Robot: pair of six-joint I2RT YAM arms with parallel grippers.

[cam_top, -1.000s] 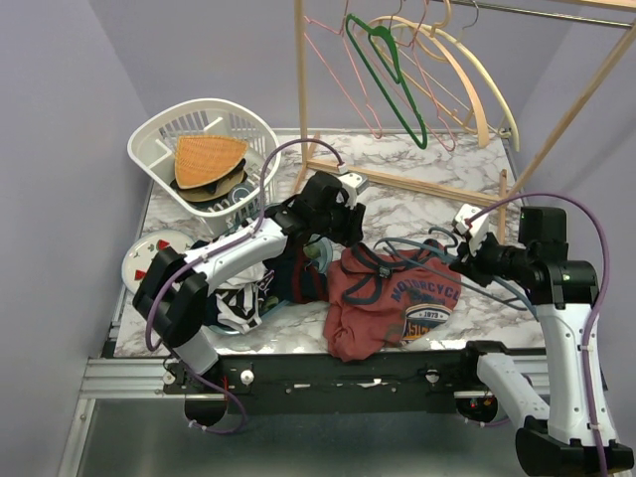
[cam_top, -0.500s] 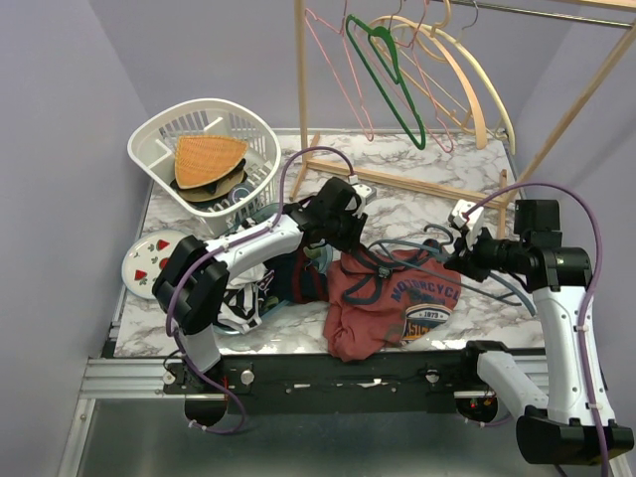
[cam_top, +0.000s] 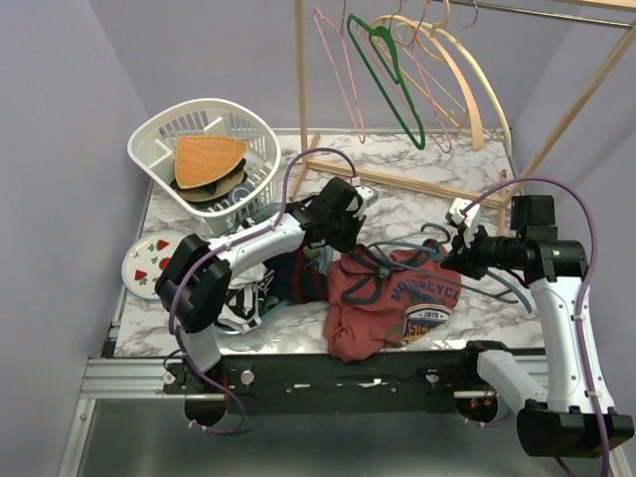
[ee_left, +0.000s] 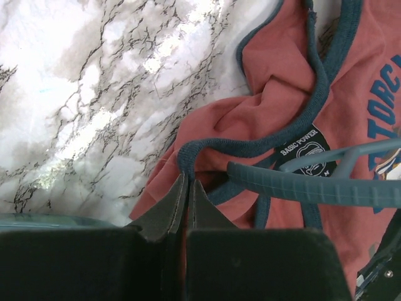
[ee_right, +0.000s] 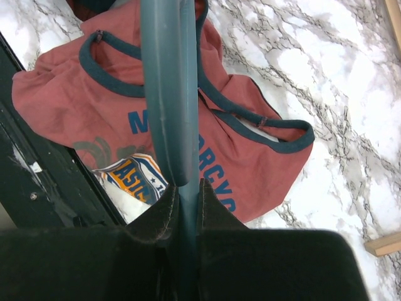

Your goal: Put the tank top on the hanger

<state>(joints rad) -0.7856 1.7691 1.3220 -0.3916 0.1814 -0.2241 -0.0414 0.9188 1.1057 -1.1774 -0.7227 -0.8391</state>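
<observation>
Top view: a marbled table point(cam_top: 487, 323) in a lavender-walled corner, a wooden rack point(cam_top: 300, 89) at the back and the tank top point(cam_top: 393, 303) crumpled near the front edge. Left wrist view: the left gripper point(ee_left: 188, 183), fingers pressed together, apparently pinches the top's navy trim. Right wrist view: the right gripper point(ee_right: 187, 191) clamps the hanger point(ee_right: 168, 94) above the shirt.

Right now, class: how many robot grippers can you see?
2. The left gripper pinches the tank top's navy trim; the right gripper clamps the hanger, which reaches over the tank top. None appears hidden.
</observation>
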